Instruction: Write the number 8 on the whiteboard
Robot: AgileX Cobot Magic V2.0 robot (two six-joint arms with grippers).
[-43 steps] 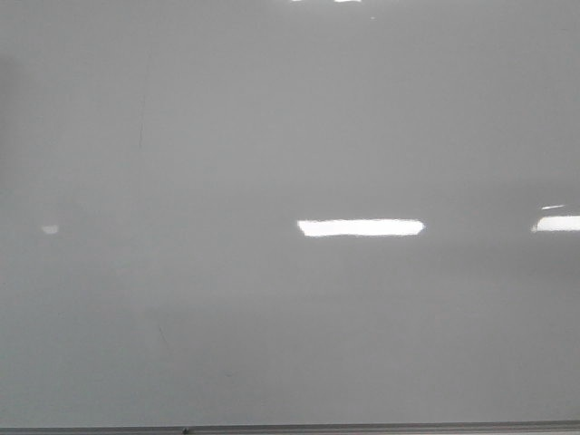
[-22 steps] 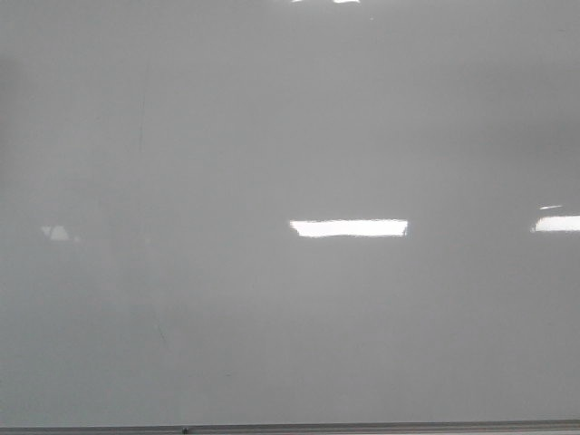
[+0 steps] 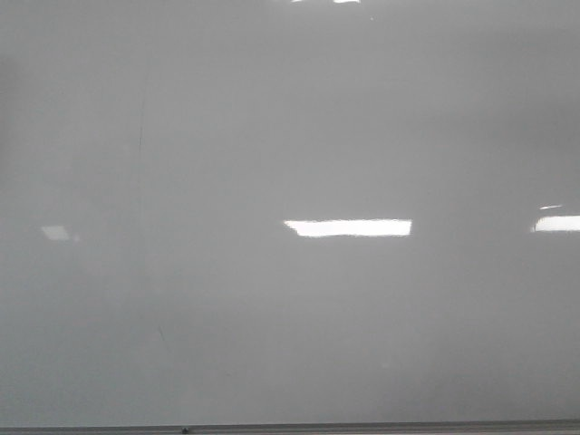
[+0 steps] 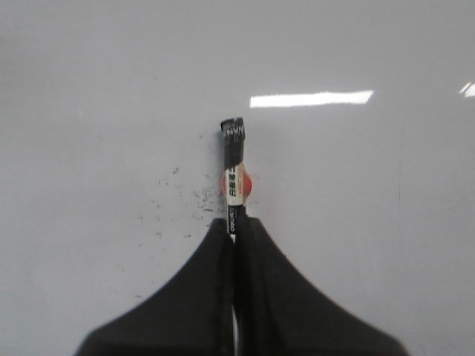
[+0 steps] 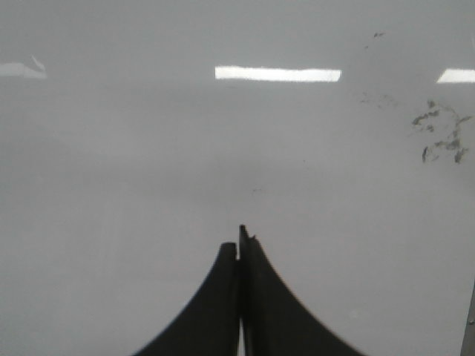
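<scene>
The whiteboard (image 3: 290,136) bears no 8 yet — left gripper (image 4: 234,226) clamps marker (image 4: 234,174), tip forward for writing; right gripper (image 5: 240,248) pressed closed, empty

- Whiteboard (image 3: 272,136): glossy grey-white, bright white reflections.
- Marker (image 4: 234,178): black, with white label.
- Left gripper (image 4: 234,233), right gripper (image 5: 241,245): black.
- Smudges (image 5: 441,133): dark, speckled.
</scene>
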